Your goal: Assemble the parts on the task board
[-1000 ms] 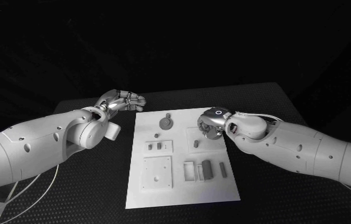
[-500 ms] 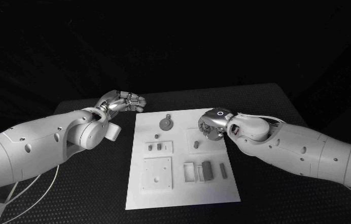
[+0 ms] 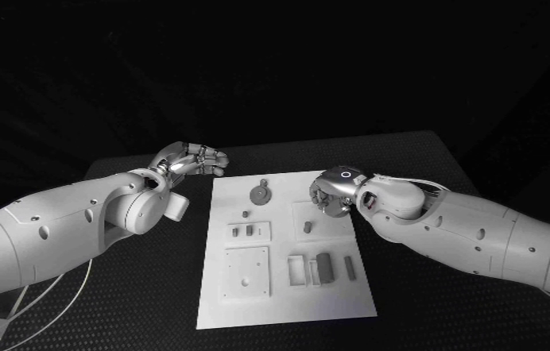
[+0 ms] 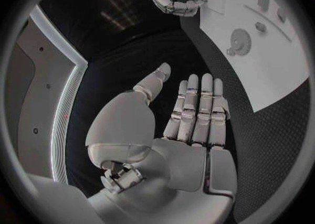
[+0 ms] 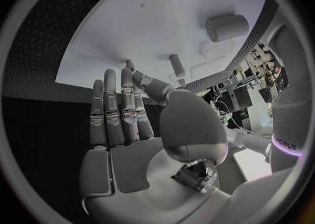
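Left hand open and empty, right hand holding a small part between thumb and index finger.

The left hand [image 3: 191, 159] hovers over the black table [image 3: 137, 287], just off the far left corner of the white board [image 3: 287, 303] — fingers straight and together. The right hand [image 3: 334, 194] hangs over the board's far right part, fingers extended, palm bare. Small grey parts [image 3: 324, 264] lie on the board nearer the robot than that hand; a gear [image 3: 261, 195] lies between the 2 hands.
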Available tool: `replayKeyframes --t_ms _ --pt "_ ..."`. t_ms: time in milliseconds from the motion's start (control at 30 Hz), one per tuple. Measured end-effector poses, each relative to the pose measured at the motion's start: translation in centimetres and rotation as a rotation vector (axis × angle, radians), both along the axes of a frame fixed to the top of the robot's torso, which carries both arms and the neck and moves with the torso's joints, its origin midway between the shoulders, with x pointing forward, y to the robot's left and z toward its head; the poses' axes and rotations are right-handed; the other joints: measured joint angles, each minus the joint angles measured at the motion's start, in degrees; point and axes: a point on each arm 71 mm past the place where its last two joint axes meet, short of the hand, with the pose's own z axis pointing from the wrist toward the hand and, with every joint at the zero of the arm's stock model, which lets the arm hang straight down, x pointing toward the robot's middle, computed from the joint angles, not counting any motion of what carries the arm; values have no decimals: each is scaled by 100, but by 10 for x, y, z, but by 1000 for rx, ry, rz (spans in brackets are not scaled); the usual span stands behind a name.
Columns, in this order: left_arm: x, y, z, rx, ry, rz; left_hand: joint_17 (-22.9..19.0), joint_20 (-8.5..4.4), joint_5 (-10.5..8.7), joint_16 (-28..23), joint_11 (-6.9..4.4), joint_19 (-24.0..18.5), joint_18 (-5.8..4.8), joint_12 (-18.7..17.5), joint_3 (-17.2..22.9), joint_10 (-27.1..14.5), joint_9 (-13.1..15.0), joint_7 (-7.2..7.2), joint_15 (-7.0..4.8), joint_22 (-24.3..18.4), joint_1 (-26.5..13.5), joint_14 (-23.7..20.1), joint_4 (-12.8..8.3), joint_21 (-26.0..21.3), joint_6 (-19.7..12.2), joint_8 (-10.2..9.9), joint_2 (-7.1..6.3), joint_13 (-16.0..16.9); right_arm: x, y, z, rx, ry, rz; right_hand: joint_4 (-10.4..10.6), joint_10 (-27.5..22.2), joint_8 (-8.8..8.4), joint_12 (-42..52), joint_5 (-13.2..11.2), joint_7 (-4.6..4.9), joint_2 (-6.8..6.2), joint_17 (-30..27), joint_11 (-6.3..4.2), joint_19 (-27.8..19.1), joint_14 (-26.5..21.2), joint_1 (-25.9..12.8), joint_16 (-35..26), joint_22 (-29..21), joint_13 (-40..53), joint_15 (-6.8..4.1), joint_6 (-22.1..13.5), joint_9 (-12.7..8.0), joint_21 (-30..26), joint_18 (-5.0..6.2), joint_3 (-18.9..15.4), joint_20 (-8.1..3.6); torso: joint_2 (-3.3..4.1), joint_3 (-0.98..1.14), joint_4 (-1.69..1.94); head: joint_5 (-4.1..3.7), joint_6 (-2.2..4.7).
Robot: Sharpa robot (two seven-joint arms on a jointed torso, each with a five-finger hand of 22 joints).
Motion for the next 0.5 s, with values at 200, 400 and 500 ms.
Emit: replayKeyframes --t_ms 200,400,500 --pt "0 0 0 0 1 0 0 0 0 0 0 0 0 0 0 0 0 0 0 -6 0 0 0 0 0 0 0 -5 0 -2 6 11 -2 -3 0 0 0 0 0 0 0 7 0 0 5 0 0 0 7 -5 0 0 0 0 0 0 0 0 1 -3 -3" --pt "0 1 0 1 2 1 5 0 0 -22 0 0 0 0 0 0 -5 0 0 -11 0 0 0 0 0 0 0 -5 1 -5 6 24 11 -15 0 0 -30 -45 0 23 -42 28 0 0 5 -42 0 7 13 -5 -23 17 -27 0 0 0 0 0 1 -3 -3" --pt "0 1 0 1 3 1 5 0 0 -22 0 0 0 0 0 0 -5 0 0 -11 0 0 0 0 0 0 0 -5 1 -8 7 39 15 -23 -1 -100 -116 -146 0 68 -330 28 100 0 -26 -178 -65 18 6 26 -160 15 -68 0 -77 0 1 1 -2 1 -3"
